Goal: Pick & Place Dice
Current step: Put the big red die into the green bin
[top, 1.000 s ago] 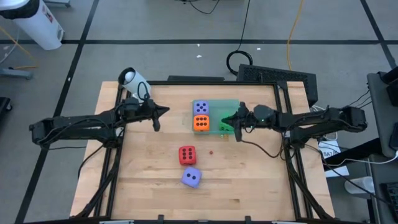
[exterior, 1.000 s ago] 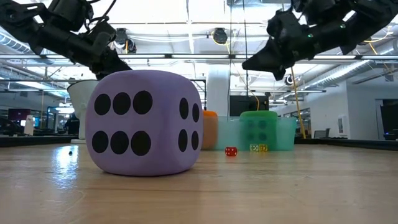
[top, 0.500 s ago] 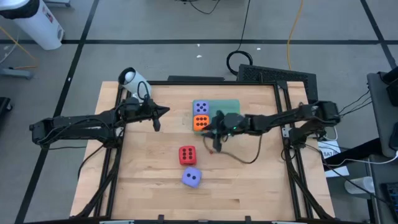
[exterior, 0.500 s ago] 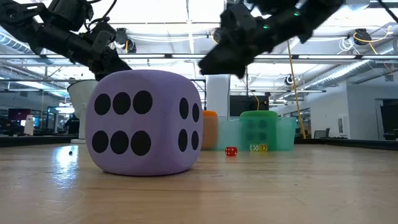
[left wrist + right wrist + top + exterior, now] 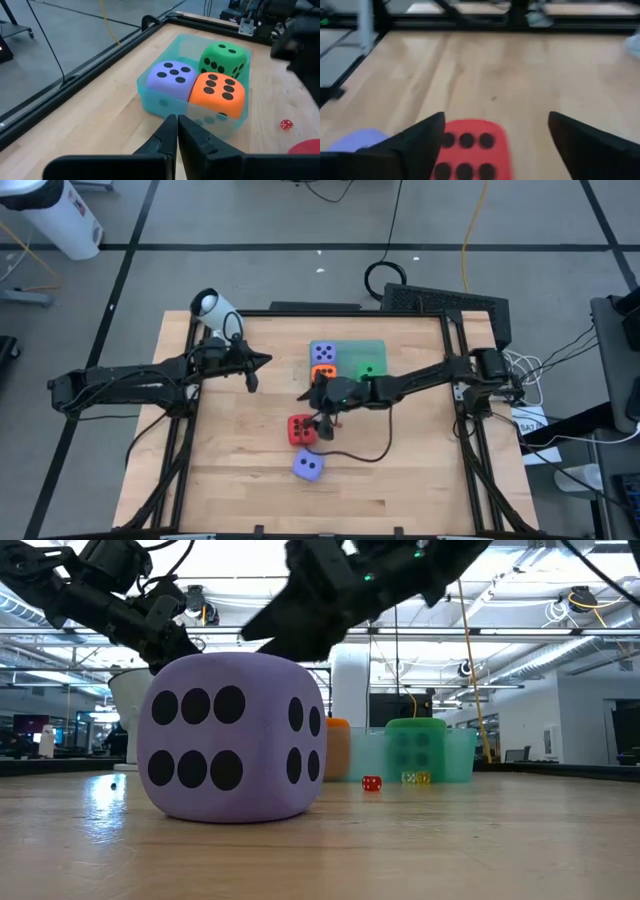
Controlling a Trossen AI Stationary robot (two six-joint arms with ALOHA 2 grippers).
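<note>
Right gripper (image 5: 322, 420), fingers spread wide, hovers over the red die (image 5: 302, 430) (lavender die (image 5: 308, 467) at its 6 o'clock); centre, then descend.

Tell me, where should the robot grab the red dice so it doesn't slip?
Probably on two opposite flat side faces of the red dice, coming straight down from above. It sits flat on the table with clear wood round it, apart from the purple dice. The right gripper already hovers over it, fingers open wider than the cube.
</note>
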